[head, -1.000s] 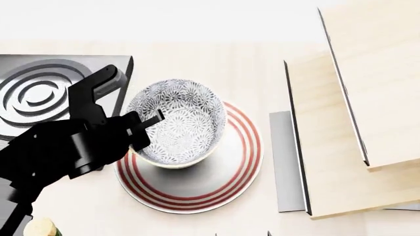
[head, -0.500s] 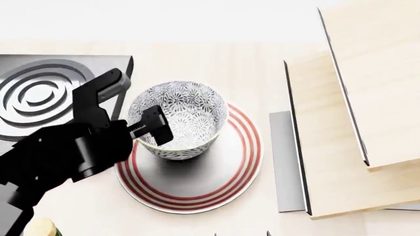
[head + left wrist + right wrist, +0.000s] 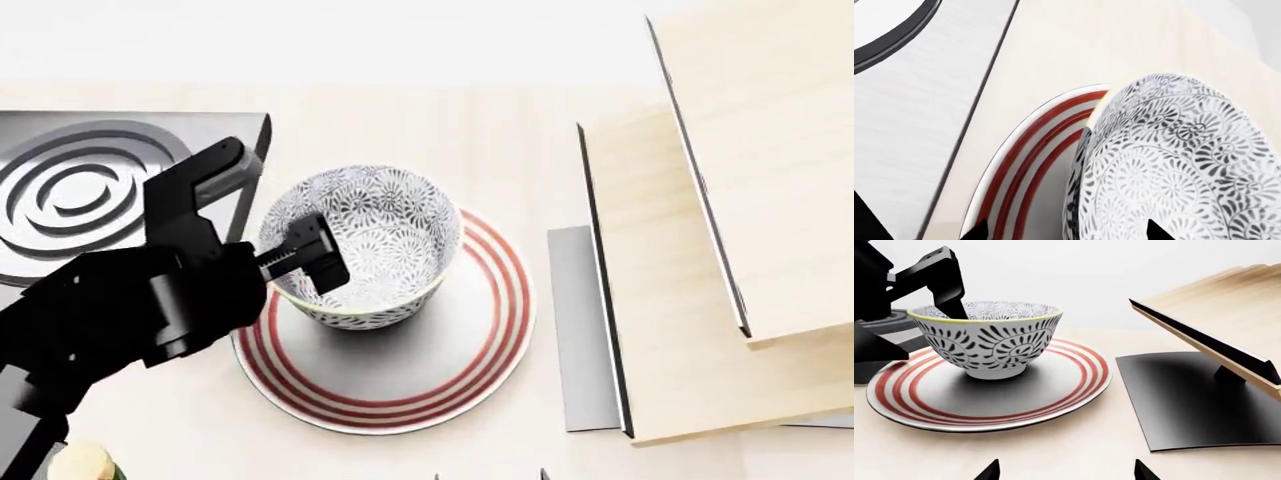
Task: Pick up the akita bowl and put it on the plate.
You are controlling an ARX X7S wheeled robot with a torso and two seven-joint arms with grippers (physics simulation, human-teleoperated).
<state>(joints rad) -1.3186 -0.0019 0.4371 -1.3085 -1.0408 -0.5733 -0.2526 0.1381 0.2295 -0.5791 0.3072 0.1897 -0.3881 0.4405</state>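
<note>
The akita bowl (image 3: pixel 380 230), white with a dense grey-black floral pattern, stands upright on the plate (image 3: pixel 447 370), a white one with red rings. The right wrist view shows the bowl (image 3: pixel 997 342) resting flat, a little toward the plate's (image 3: pixel 1054 390) far side. My left gripper (image 3: pixel 283 242) is open and straddles the bowl's near-left rim. One of its fingers (image 3: pixel 944 285) reaches inside and the other stays outside. In the left wrist view the bowl (image 3: pixel 1174 165) wall and plate (image 3: pixel 1034 150) lie between the spread tips of the left gripper (image 3: pixel 1067 232). My right gripper (image 3: pixel 1065 471) is open over bare table, short of the plate.
A dark grey square burner (image 3: pixel 80 190) with concentric rings sits left of the plate, beside my left arm. Pale wooden panels (image 3: pixel 747 200) rise on the right over a grey mat (image 3: pixel 577 330). A small yellowish object (image 3: pixel 87 465) lies at the bottom left.
The bowl was tilted and raised a second ago; it has settled level onto the plate. The left gripper's fingers have come away from the rim while still straddling it.
</note>
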